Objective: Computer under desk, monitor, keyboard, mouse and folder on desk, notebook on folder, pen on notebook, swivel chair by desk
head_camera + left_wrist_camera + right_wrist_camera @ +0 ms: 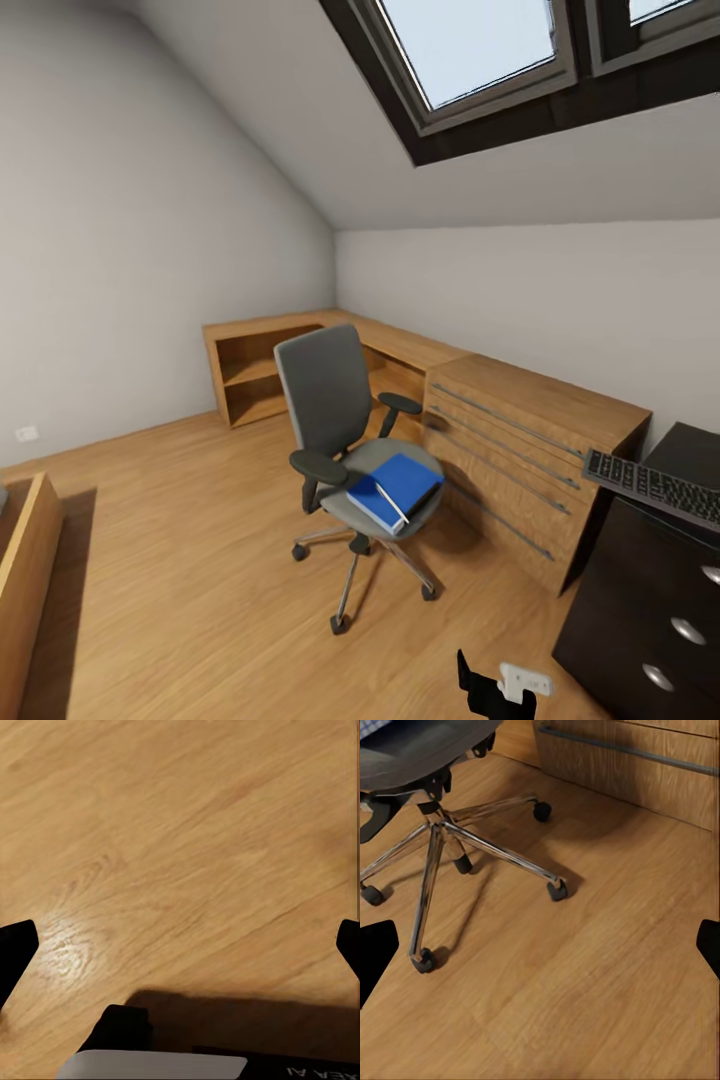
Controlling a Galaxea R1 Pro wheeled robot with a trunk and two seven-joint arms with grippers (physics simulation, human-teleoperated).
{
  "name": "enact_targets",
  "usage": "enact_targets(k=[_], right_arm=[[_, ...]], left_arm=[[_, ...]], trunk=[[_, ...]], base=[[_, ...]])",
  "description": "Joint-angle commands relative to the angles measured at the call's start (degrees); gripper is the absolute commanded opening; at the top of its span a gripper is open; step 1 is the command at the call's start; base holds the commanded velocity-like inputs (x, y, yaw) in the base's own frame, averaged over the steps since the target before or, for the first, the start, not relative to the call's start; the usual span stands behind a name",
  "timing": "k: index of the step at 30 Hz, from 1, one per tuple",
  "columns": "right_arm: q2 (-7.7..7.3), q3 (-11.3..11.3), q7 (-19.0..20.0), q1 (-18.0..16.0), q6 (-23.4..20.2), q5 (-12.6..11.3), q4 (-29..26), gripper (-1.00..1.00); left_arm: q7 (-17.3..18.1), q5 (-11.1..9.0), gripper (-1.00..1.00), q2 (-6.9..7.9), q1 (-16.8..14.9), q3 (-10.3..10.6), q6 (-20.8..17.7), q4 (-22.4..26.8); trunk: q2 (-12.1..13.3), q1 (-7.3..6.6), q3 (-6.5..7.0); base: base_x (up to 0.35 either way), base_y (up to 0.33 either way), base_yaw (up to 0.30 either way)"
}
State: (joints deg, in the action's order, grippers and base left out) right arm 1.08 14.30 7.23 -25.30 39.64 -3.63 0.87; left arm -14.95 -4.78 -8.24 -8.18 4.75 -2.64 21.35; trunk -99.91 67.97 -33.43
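A grey swivel chair (pixel 328 398) stands on the wooden floor in front of the wooden corner desk (pixel 535 400). On its seat lies a blue folder (pixel 400 486) with a thin silver pen (pixel 390 503) across it; a second blue layer shows beneath. A black keyboard (pixel 655 487) rests on top of a dark drawer cabinet (pixel 650 610) at the right. My left gripper (pixel 180 949) hangs open over bare floor. My right gripper (pixel 540 952) is open above the floor near the chair's chrome base (pixel 435 832). Monitor, mouse and computer are out of view.
The desk's drawer fronts (pixel 645 765) run along the right wall, with open shelves (pixel 255 375) at its far end. A low wooden furniture edge (pixel 25 570) sits at the left. A skylight (pixel 480 50) is set in the sloped ceiling.
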Motion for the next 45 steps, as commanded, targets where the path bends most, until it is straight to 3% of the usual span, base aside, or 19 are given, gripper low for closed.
enact_targets(k=[1,13,21,25,28,34,36,41,45], right_arm=[[-0.01,0.38,0.59,-0.04,0.18,-0.41,0.09,1.00],[0.32,0.38,0.64,0.09,0.20,-0.32,0.09,1.00],[0.79,0.34,0.68,0.84,0.55,0.42,0.09,1.00],[1.14,0.35,0.68,1.49,3.07,2.85,0.09,1.00],[1.49,0.36,0.65,2.65,7.28,5.07,0.09,1.00],[2.33,0.38,0.65,4.58,15.57,6.77,0.09,1.00],[3.23,0.36,0.66,6.39,19.77,7.17,0.05,1.00],[4.31,0.38,0.55,9.01,20.36,7.42,-0.24,1.00],[4.29,0.26,0.74,9.10,20.36,7.53,-0.19,1.00]], left_arm=[[-0.05,-0.54,1.00,0.10,-1.09,0.46,-0.27,-1.37],[1.66,-0.82,1.00,1.74,-2.99,0.37,-0.28,-4.02],[1.76,-0.77,1.00,1.23,-3.06,0.39,0.02,-4.19],[1.76,-0.72,1.00,0.91,-3.07,0.42,0.23,-4.25],[1.77,-0.69,1.00,0.78,-3.07,0.43,0.33,-4.24],[1.77,-0.68,1.00,0.73,-3.07,0.44,1.39,-4.23],[1.75,-0.66,1.00,0.70,-3.07,0.48,3.00,-4.22],[1.77,-0.59,1.00,0.68,-3.07,0.52,4.78,-4.22],[1.71,-0.54,1.00,0.75,-3.07,0.53,5.67,-4.21]], trunk=[[0.38,-0.23,0.12],[5.20,-2.87,2.28],[8.41,-4.63,3.71],[10.01,-5.50,4.43],[11.21,-6.16,4.97],[13.62,-7.48,6.05],[14.42,-7.92,6.41],[16.43,-9.02,7.30],[18.03,-9.90,8.02]], base=[[0.000,0.000,-0.207],[0.000,0.000,-0.251],[0.000,0.000,-0.270],[0.000,0.000,-0.274],[0.000,0.000,-0.274],[0.000,0.000,-0.274],[0.000,0.000,-0.275],[0.000,0.000,-0.277],[0.000,0.000,-0.278]])
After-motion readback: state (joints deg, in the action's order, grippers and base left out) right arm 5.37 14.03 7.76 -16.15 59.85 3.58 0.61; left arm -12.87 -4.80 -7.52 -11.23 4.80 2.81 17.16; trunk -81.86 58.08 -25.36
